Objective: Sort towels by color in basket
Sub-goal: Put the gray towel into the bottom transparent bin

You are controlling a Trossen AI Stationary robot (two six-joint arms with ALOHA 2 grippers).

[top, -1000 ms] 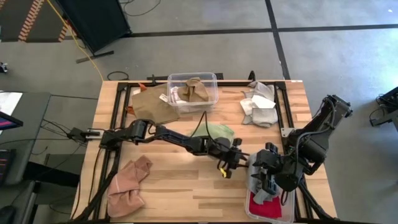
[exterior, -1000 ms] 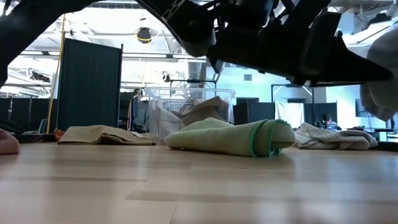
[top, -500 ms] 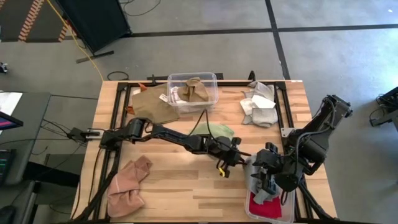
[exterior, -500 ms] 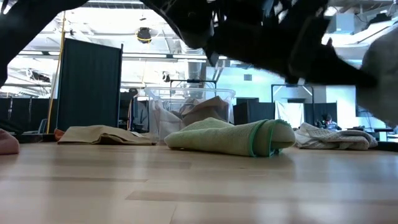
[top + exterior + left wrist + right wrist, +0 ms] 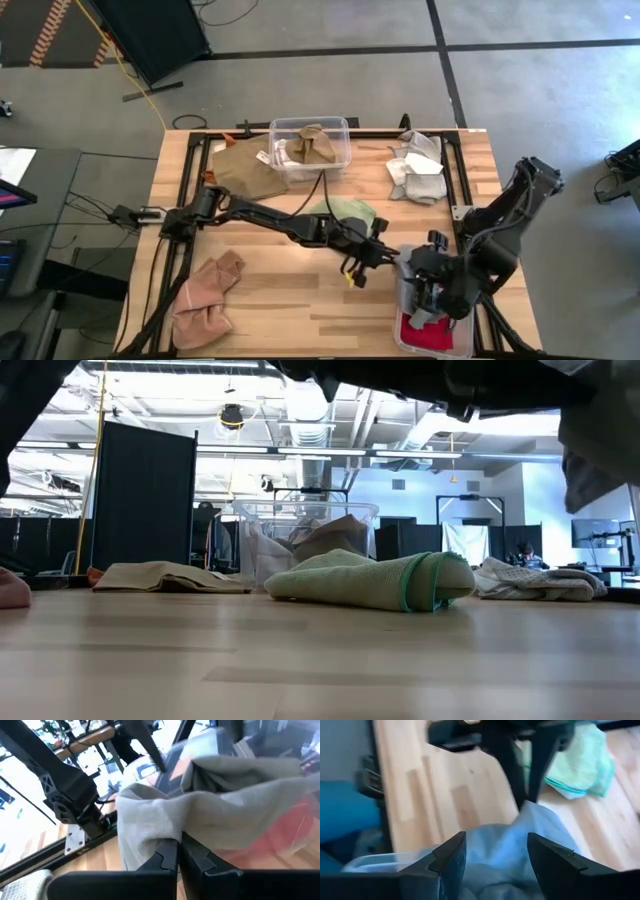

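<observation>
The left arm reaches across the wooden bench [image 5: 280,290] from its left edge, and the left pincer [image 5: 385,257] sits at the near right bin [image 5: 462,345], a clear plastic tub at the bench's front right corner. In the left wrist view its two dark fingers [image 5: 167,857] are pressed together, clenched on a fold of the grey towel [image 5: 210,805], which drapes over the bin's rim with a red towel [image 5: 295,827] showing through the clear wall beneath it. From above, the grey towel [image 5: 412,290] lies across the top of that bin and the red towel [image 5: 420,332] fills its front end.

The right pincer [image 5: 432,296] hangs directly over the same bin, its fingers [image 5: 450,857] partly open and released, just above the grey cloth.

A light green towel [image 5: 345,211] lies on the bench just behind the left arm's forearm; in the low view it [image 5: 370,580] is a rolled heap in front of the far bin. That second clear bin [image 5: 310,148] stands at the back middle of the bench with tan cloths [image 5: 312,145] inside. A tan towel [image 5: 243,166] lies spread just to its left. White and grey checked towels [image 5: 415,167] are heaped at the back right. A pink towel [image 5: 208,296] lies crumpled at the front left.
</observation>
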